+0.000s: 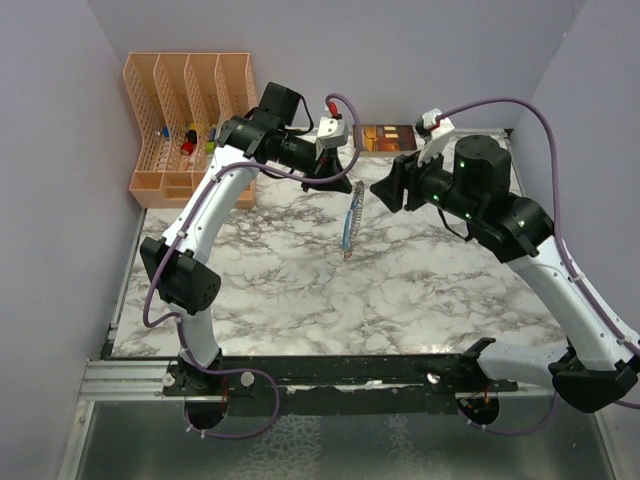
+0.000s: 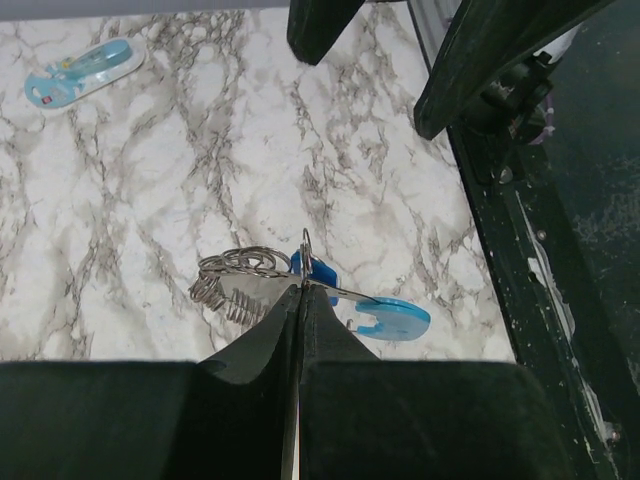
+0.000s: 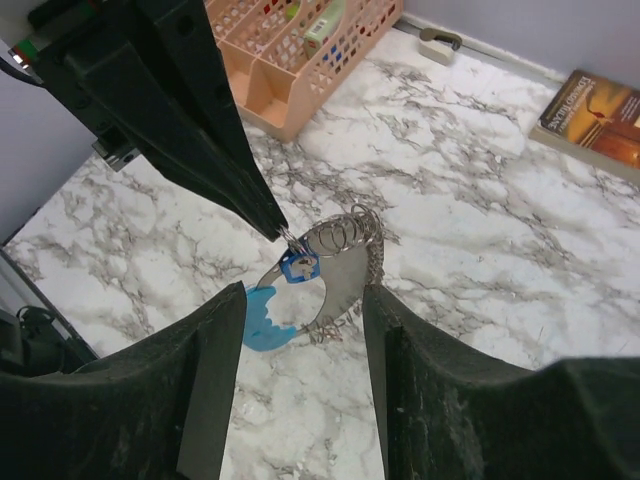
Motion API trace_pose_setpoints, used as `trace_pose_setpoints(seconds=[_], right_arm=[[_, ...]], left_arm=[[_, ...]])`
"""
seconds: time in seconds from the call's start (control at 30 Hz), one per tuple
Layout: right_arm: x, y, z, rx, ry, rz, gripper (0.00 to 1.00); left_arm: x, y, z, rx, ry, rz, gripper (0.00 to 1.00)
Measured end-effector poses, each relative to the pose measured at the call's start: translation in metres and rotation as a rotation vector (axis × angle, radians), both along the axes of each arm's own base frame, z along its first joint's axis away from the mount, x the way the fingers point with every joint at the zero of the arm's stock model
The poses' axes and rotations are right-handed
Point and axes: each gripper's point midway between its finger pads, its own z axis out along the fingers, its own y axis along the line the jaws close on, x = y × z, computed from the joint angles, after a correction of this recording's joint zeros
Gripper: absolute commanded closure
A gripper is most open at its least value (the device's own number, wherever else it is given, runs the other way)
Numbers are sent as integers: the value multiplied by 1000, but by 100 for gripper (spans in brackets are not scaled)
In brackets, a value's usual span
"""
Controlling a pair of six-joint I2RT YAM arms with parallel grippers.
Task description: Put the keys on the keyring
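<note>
Above the middle of the marble table [image 1: 290,290], the left gripper [image 1: 352,180] is reaching forward from its bent arm (elbow raised, wrist angled down) and is pinching its jaws tight on a metal ring of the keyring [image 1: 350,218]. The bunch is dangling clear of the surface, with the light-blue strap [image 3: 265,325] and a dark blue key [image 3: 298,266] hanging just beside the pinched ring. Facing it from the right, the right gripper [image 3: 305,300] is hovering level with the bunch, fingers half open and gripping nothing.
</note>
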Motion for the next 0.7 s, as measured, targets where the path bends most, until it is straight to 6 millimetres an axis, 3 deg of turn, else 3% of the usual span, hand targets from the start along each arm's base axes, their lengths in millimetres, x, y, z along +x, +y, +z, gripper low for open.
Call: trace_pose_setpoints(seconds=[0.13,0.4,0.53,0.6,0.7], right_arm=[[4,7,-1,-10,-39,38,53],[12,28,-38,-36,1,122,57],[11,32,-42,-36,-7,158,61],[10,33,-43,-34,-10,173,68],[8,35,-46,-36,-15,194,95]], left_arm=[[-3,-1,5,-28,7,-22,100],[-8,-3,10,-63,0,-58,100],[-12,-2,11,-77,-2,-80,100],[-13,-2,11,-81,-3,-87,100],[-13,-1,12,-86,-7,-91,100]])
